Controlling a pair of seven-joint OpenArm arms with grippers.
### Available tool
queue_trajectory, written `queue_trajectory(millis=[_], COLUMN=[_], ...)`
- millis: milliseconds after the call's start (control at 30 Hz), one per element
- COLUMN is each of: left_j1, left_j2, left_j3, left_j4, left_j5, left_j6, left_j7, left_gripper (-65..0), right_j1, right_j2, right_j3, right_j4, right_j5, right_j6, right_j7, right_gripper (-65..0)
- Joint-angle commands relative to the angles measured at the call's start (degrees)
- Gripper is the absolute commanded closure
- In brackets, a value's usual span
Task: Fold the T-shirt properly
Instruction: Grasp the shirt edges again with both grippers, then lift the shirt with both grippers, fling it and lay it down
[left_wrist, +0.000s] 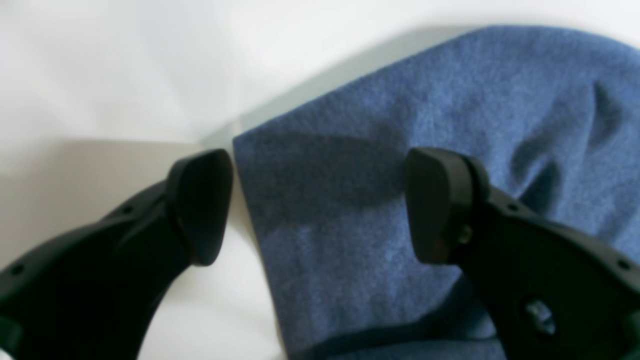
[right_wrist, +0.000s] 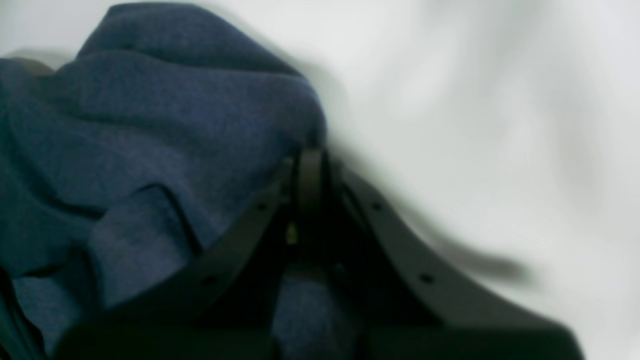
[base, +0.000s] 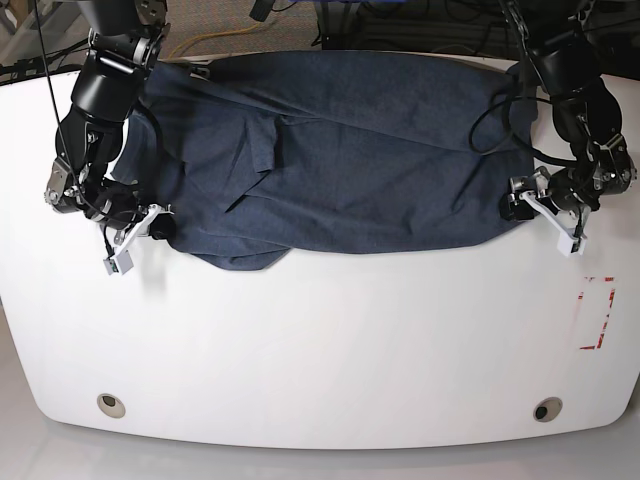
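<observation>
**Inspector:** Start with the largest item.

**Assistant:** The white table. The T-shirt lies across its far half, spread wide with creases left of centre and a rumpled near-left edge. Only the base view shows this full extent.

**Inspector:** The arms?

**Assistant:** The left gripper sits at the shirt's edge on the base view's right. Its wrist view shows what the base view cannot: jaws spread wide, one finger over bare table, the other over cloth, a folded corner of the shirt between them, nothing clamped.

**Inspector:** And the right?

**Assistant:** The right gripper is at the opposite edge. Its wrist view, though blurred, shows the jaws closed together with bunched shirt fabric pinched at the tips. The base view shows only its position
</observation>
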Motion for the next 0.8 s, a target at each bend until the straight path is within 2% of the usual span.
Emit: queue_trajectory(millis=[0, 33, 100, 133, 233, 267, 433, 633, 767], left_j1=[-0.6, -0.8, -1.6, -2.0, -3.1, -3.4, -3.7, -3.8, -5.7], left_j2=[-0.7, -0.7, -0.7, -0.7, -0.7, -0.7, -0.7, -0.7, -0.7], left_j3=[-0.1, -0.1, 0.2, 0.5, 0.7, 0.7, 0.7, 0.7, 0.7], left_j4=[-0.8, -1.2, -2.7, -3.9, -6.3, -6.7, -5.5, 5.2, 9.7], left_j5=[0.2, 0.2, 0.2, 0.2, 0.6, 0.6, 0.6, 0.7, 0.7], left_j6=[0.2, 0.2, 0.2, 0.2, 0.2, 0.2, 0.2, 0.4, 0.4], left_j7=[0.7, 0.7, 0.8, 0.8, 0.6, 0.5, 0.1, 1.4, 2.3], left_gripper=[-45.8, -42.1, -29.3, -20.8, -4.2, -1.9, -1.0, -0.4, -0.4], right_j1=[1.4, 1.4, 1.4, 1.4, 1.4, 1.4, 1.5, 2.4, 4.5], right_j2=[1.0, 1.0, 1.0, 1.0, 0.9, 0.9, 0.9, 1.1, 1.3], right_j3=[0.2, 0.2, 0.2, 0.2, 0.2, 0.2, 0.1, 0.1, 0.1], right_j4=[1.2, 1.2, 1.5, 2.1, 3.8, 4.0, 4.2, 4.4, 4.4], right_j5=[1.5, 1.5, 1.5, 1.4, 1.1, 1.1, 1.0, 1.2, 1.0], right_j6=[0.1, 0.1, 0.1, 0.1, 0.1, 0.1, 0.1, 0.1, 0.1], right_j7=[1.0, 1.0, 1.0, 1.0, 1.0, 1.0, 1.0, 0.9, -1.1], right_gripper=[0.0, 0.0, 0.0, 0.0, 0.0, 0.0, 0.0, 0.0, 0.0])
